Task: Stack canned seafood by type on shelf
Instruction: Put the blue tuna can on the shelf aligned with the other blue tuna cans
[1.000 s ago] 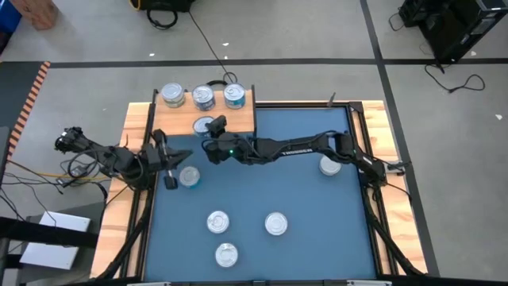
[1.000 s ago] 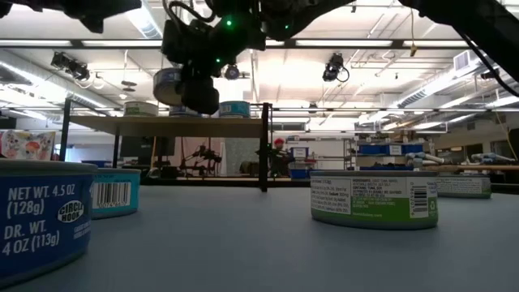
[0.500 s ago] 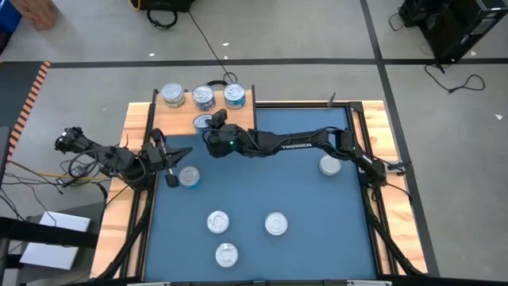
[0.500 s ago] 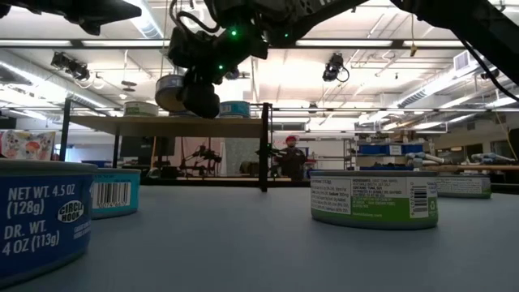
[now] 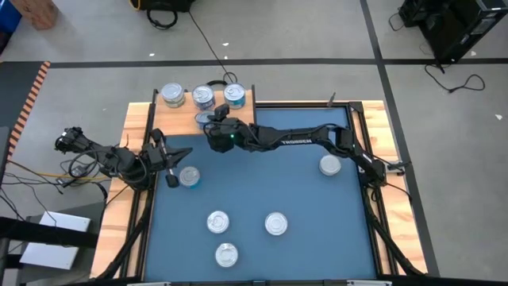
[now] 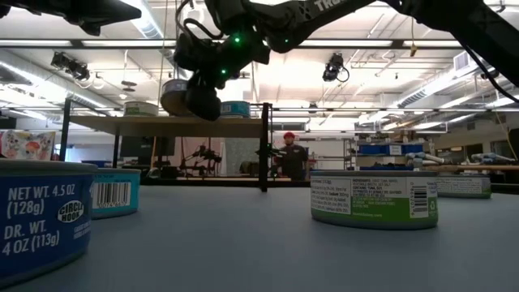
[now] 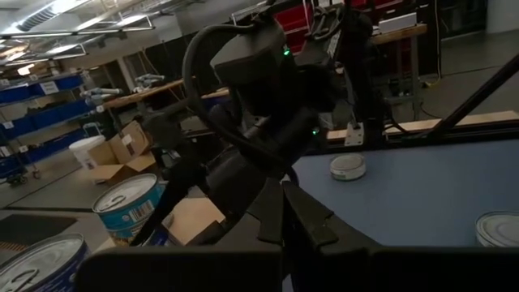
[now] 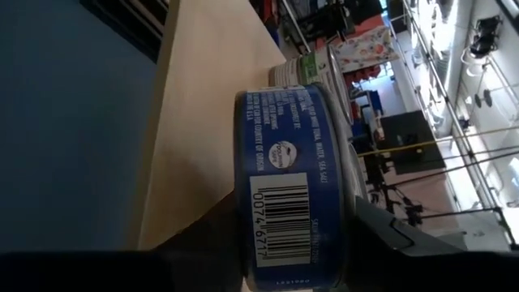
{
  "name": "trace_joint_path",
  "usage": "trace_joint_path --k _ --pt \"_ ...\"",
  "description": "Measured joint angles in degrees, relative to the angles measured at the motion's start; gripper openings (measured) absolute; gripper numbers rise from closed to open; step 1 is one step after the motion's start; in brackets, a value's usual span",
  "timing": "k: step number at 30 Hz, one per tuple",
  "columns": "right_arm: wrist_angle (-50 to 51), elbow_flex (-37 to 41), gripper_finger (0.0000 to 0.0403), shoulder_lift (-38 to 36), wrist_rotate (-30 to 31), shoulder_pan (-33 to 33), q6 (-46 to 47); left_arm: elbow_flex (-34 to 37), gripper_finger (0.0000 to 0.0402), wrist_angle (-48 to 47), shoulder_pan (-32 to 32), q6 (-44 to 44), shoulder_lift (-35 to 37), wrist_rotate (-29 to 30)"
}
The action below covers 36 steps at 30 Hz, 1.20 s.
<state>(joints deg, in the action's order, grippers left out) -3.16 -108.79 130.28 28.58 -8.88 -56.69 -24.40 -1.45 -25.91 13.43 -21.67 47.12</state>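
1. The right gripper (image 5: 213, 119) pinches a blue can (image 8: 296, 195) over the wooden shelf (image 5: 178, 121).
2. Three cans (image 5: 202, 97) sit along the shelf's back edge.
3. The left gripper (image 5: 169, 163), pressed together, waits by the tabletop's (image 5: 302, 199) side.

Right tool (image 6: 195, 96) with tin (image 6: 173, 96) above shelf (image 6: 166, 125)
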Motion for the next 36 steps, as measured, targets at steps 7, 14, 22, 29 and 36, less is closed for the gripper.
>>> trace_joint_path --k 7,14,22,29,36 --pt "-0.1 0.0 0.0218 -0.1 0.3 -0.7 3.1 0.0 0.0002 -0.2 0.0 0.0 0.0 -0.1" --pt "-0.1 0.0 0.0228 -0.1 0.3 -0.7 6.8 0.0 0.0002 -0.3 0.0 -0.2 0.0 -0.2" --pt "-0.3 0.0 0.0216 -0.1 -4.6 0.1 9.8 0.0 0.0002 -0.3 0.0 -0.2 0.0 -0.2" --pt "-1.6 0.0 0.0219 -0.2 -8.4 0.1 18.3 0.0 0.0002 -0.3 0.0 -0.2 0.0 -0.2" --pt "-2.0 0.1 0.0229 -1.2 -7.3 0.7 20.9 0.0 0.0002 -0.4 0.0 -0.2 0.0 -0.2"
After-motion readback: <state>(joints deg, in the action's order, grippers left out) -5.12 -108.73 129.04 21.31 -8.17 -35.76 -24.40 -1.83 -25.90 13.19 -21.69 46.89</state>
